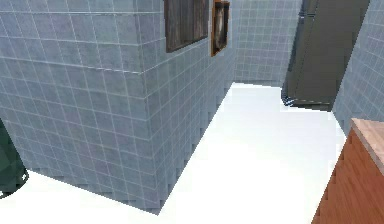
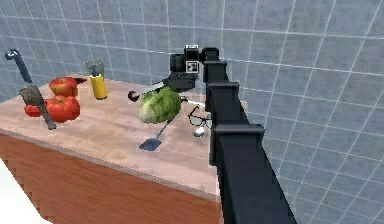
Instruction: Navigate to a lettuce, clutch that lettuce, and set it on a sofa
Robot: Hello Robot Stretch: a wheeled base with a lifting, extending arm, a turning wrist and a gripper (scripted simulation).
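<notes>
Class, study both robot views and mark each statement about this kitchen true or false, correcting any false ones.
1. A green lettuce shows at the end effector. True.
2. Red tomatoes lie on the wooden counter, toward the arm side view's left of the lettuce. True.
3. The bottle on the counter is blue. False: it is yellow.
4. The floor in the forward view is dark wood. False: it is white.
5. A tall dark appliance stands at the forward view's upper right. True.
</notes>
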